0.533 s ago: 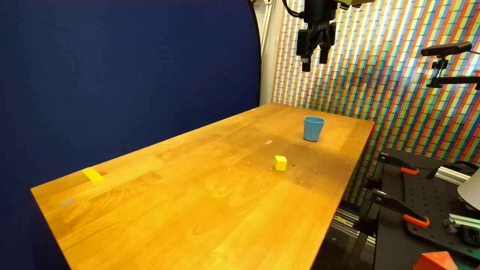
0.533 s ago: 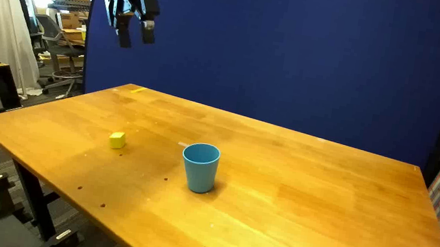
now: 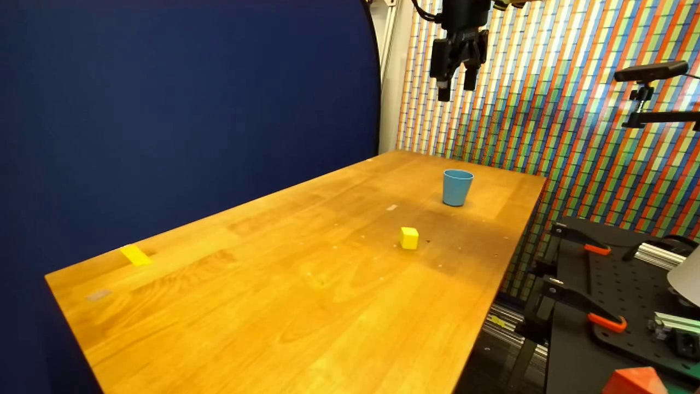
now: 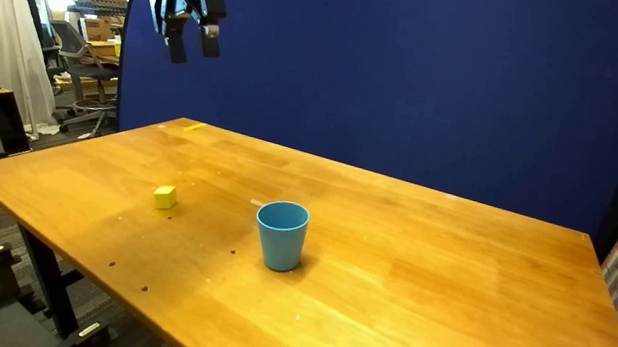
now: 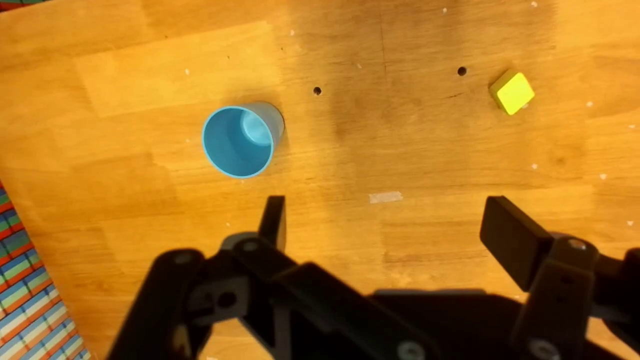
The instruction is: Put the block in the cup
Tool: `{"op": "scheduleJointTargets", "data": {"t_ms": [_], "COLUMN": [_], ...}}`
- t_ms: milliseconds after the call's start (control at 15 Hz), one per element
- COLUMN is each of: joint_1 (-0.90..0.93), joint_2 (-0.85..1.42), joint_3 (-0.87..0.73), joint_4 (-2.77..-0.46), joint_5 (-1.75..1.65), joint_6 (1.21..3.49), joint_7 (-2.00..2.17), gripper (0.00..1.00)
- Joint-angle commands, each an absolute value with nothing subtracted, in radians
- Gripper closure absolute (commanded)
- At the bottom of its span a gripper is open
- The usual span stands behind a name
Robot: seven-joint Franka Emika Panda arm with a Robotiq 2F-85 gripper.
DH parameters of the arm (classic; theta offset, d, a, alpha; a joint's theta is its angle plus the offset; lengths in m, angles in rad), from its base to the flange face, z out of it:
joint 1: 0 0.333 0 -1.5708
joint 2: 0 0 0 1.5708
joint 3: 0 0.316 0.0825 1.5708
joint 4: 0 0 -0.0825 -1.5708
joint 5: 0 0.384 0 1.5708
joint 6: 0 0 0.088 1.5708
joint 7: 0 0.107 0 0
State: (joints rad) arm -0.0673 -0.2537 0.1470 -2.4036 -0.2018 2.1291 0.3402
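A very big dark blue backdrop (image 4: 419,80) stands far behind the blue cup (image 4: 281,248) in an exterior view. A bright wall of many colors (image 3: 569,98) is also behind the cup in an exterior view. Under the cup is a long wooden table (image 4: 446,314). A black stand (image 3: 574,350) is to the right of the cup, and lower, in an exterior view.

The black robot gripper (image 4: 194,50) hangs in the air, higher than the cup and well apart from it in both exterior views. Its two fingers (image 5: 515,240) are spread wide, and in the wrist view table wood shows between them. A black camera (image 3: 651,71) is up and to the right of the cup in an exterior view.

The cup stands straight up, its round mouth facing up. The wrist view looks down inside it, all the way to the bottom.

The yellow block (image 4: 163,197) sits on the table, outside the cup and apart from it. It is left of the cup in an exterior view, and right of the cup in the wrist view. A strip of yellow tape (image 3: 135,255) lies flat, well apart from the cup. A pale strip of tape (image 5: 385,197) is nearer to the cup. Smallest is a little dark hole (image 5: 317,91) in the wood, near the cup.
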Motion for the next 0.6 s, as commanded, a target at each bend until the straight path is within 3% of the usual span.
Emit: {"op": "scheduleJointTargets", "data": {"t_ms": [0, 267, 533], "joint_1": [-0.035, 0.003, 0.0], "joint_2": [-0.128, 0.114, 0.354], "joint_3": [0.109, 0.084, 0.11], "joint_4": [-2.335, -2.252, -2.109], "joint_5": [-0.156, 0.019, 0.166], "joint_6": [2.193, 2.308, 2.277], "joint_7": [0.298, 0.107, -0.07], "gripper": [0.0, 0.0, 0.0]}}
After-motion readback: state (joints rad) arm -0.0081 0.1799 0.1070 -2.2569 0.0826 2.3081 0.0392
